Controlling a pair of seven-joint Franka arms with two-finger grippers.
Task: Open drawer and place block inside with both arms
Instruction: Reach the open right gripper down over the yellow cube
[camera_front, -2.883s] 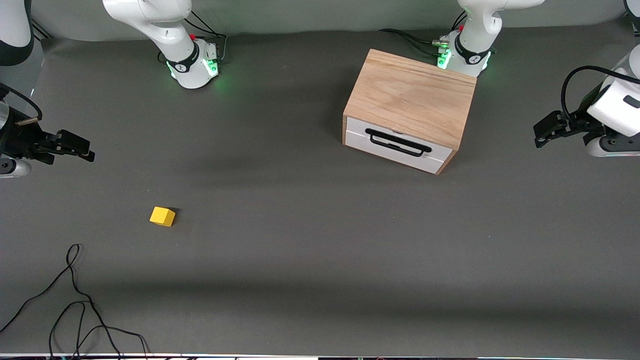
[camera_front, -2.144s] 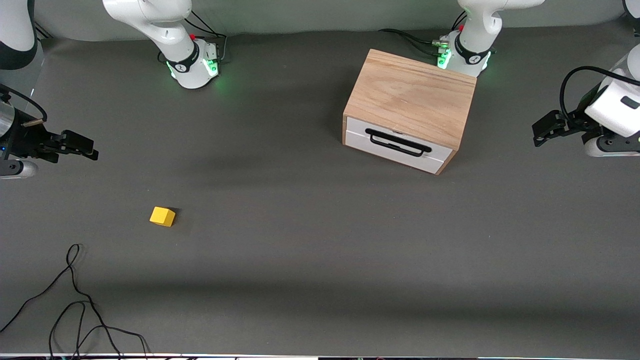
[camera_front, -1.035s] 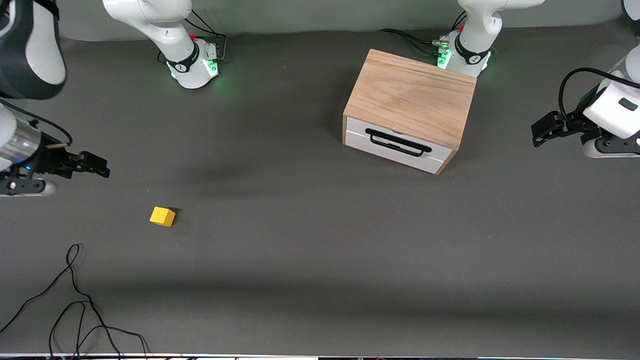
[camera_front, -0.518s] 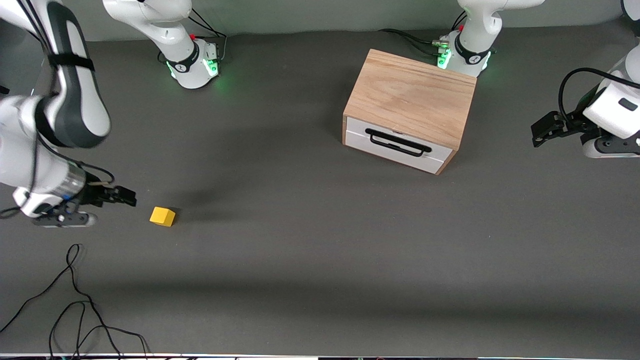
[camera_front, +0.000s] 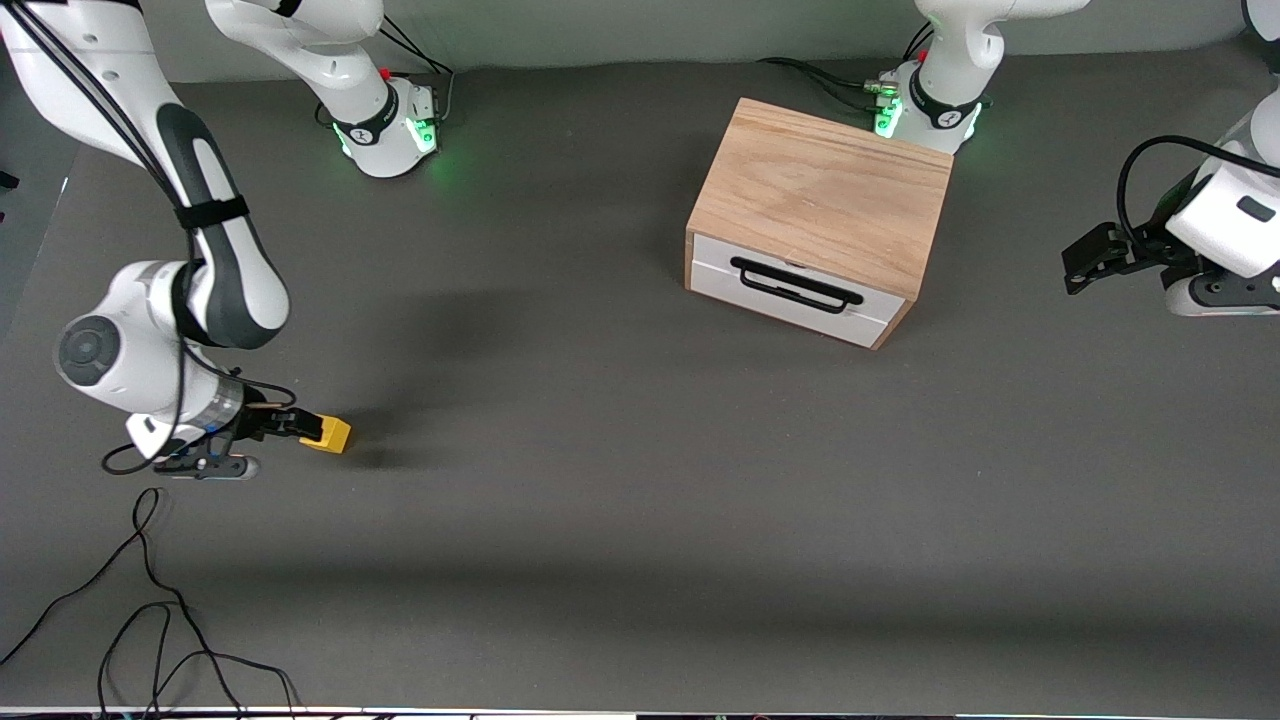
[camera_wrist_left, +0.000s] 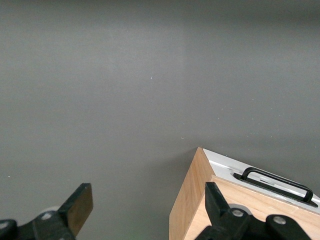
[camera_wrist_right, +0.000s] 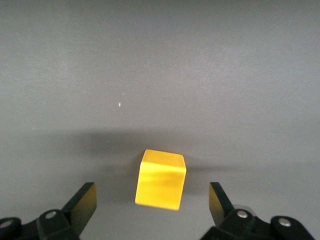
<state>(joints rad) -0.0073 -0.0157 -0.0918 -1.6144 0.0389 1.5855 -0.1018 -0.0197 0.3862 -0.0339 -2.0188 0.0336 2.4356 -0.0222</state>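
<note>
The small yellow block (camera_front: 334, 435) lies on the grey table toward the right arm's end. My right gripper (camera_front: 303, 425) is still above the block and open. In the right wrist view the block (camera_wrist_right: 160, 179) appears between its two fingers (camera_wrist_right: 84, 201), apart from both. The oak cabinet (camera_front: 822, 190) stands in front of the left arm's base. Its white drawer (camera_front: 800, 310) with the black bar handle (camera_front: 796, 284) is shut. My left gripper (camera_front: 1085, 258) is open and empty, held beside the cabinet at the left arm's end. The left wrist view shows the cabinet (camera_wrist_left: 192, 205) and the handle (camera_wrist_left: 278, 182).
A loose black cable (camera_front: 150, 590) lies on the table near the front camera, toward the right arm's end, nearer to the camera than the block. The arm bases (camera_front: 385, 130) glow green along the table's edge farthest from the camera.
My right arm has swung in from the table's end and come down, bringing its open gripper above the block. The left arm has hardly moved. The block and drawer have not moved.
</note>
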